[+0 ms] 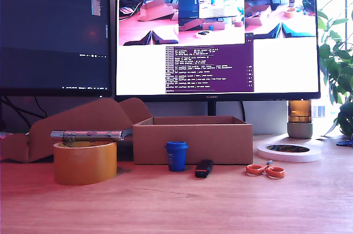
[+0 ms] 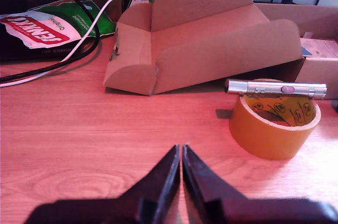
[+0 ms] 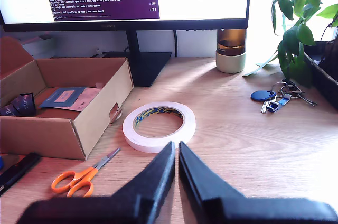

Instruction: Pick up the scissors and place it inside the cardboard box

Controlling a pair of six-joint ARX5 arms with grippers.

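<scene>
The scissors (image 1: 265,170) with orange ring handles lie flat on the wooden desk, to the exterior view's right of the blue cup (image 1: 176,156). In the second wrist view the scissors (image 3: 79,174) rest beside the cardboard box (image 3: 63,129), apart from my second gripper (image 3: 176,152), whose jaws are shut on nothing. The open cardboard box (image 1: 190,141) stands mid-desk, with some flat items inside. My first gripper (image 2: 181,155) is shut and empty, facing the box's curved flaps (image 2: 206,39) and the tape roll (image 2: 272,123). Neither arm shows in the exterior view.
A yellow-brown tape roll (image 1: 85,162) carries a silver tool (image 1: 91,133). A black stick-shaped gadget (image 1: 203,168) lies before the box. A white tape roll (image 3: 158,125), keys (image 3: 274,100), a plant (image 3: 303,18), a monitor stand and cables surround the work area.
</scene>
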